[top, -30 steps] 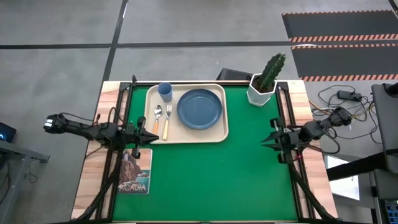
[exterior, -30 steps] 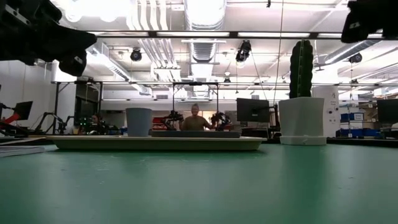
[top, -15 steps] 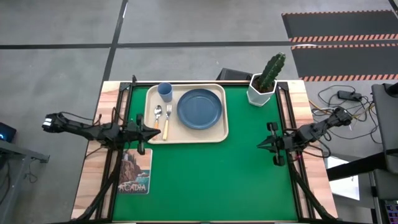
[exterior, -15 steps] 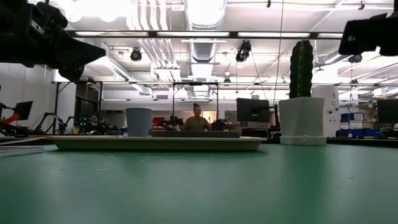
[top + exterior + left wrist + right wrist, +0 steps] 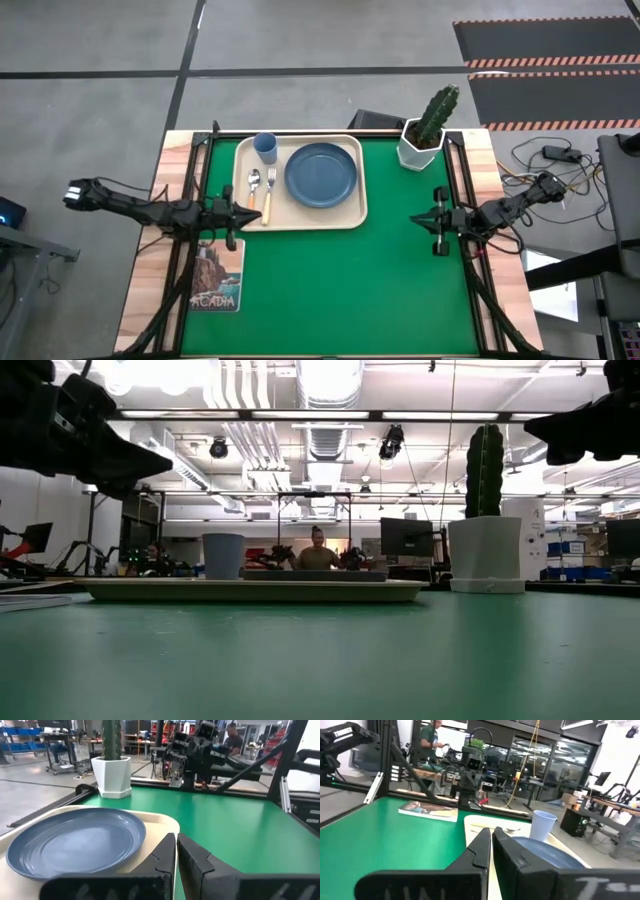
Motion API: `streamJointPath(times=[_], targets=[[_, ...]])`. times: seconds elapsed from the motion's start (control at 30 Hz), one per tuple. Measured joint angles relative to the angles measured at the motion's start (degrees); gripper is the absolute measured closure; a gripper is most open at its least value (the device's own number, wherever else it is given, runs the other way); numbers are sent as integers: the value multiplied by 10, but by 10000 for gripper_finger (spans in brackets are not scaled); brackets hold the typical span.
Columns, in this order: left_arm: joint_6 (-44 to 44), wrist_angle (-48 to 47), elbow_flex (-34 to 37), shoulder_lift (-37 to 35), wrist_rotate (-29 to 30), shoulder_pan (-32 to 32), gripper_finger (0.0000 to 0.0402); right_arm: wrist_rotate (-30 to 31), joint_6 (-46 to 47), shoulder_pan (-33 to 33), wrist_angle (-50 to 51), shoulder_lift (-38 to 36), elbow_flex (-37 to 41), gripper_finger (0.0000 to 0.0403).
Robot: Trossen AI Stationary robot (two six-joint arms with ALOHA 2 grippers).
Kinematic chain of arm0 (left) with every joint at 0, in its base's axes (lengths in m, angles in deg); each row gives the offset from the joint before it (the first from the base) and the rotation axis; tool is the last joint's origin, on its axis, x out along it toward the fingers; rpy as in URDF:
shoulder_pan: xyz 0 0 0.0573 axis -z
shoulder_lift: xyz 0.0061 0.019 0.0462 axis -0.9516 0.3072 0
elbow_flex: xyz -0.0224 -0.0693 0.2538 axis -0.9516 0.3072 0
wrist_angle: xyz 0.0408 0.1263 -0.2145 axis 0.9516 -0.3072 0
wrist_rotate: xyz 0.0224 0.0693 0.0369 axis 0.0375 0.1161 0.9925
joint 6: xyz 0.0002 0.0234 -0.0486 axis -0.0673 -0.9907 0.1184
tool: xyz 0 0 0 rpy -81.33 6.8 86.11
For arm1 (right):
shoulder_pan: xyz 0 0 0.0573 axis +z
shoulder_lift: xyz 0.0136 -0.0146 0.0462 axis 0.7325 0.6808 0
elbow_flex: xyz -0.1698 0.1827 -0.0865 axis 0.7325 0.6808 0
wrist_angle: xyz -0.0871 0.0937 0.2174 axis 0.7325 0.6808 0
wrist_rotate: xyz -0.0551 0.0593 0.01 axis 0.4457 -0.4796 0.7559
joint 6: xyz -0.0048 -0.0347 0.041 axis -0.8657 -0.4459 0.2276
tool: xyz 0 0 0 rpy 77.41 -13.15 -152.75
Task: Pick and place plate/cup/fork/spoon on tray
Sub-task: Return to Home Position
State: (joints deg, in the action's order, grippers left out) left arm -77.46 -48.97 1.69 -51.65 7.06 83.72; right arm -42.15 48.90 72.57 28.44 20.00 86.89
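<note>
What moved: since a second ago, both hands had slid in toward the tray (image 5: 352, 216); the left hand (image 5: 258, 213) had come up to the tray's left edge, and the right hand (image 5: 413, 219) had come a little closer from the right. The things on the tray had stayed put.
Tray: it lay on the green table (image 5: 340, 290), at the far left part of it.
Plate: the plate (image 5: 321, 175) sat flat on the right half of the tray.
Cup: the cup (image 5: 265, 147) stood up in the tray's far left corner.
Spoon: the spoon (image 5: 253, 186) lay on the tray's left side, just left of the fork.
Fork: the fork (image 5: 269, 194) lay between the spoon and the plate.
Left hand: it was up in the air, its tip over the tray's left rim near the fork handle, fingers (image 5: 162, 857) pressed together, holding nothing.
Right hand: it was up in the air, well to the right of the tray, fingers (image 5: 478, 849) pressed together, holding nothing.
Cactus pot: the cactus pot (image 5: 421, 148) stood just right of the tray's far right corner.
Book: a book (image 5: 217, 275) lay past the tray's near left corner.
</note>
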Motion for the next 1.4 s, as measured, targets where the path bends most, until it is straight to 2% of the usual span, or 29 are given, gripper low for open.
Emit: streamJointPath(times=[0.27, 1.4], targets=[[0, 0, 0, 32, -1, 0, 402, -4, 75, 0, 0, 0, 0, 394], [0, 0, 1, 154, -3, 0, 402, -5, 67, 0, 2, 0, 1, 394]])
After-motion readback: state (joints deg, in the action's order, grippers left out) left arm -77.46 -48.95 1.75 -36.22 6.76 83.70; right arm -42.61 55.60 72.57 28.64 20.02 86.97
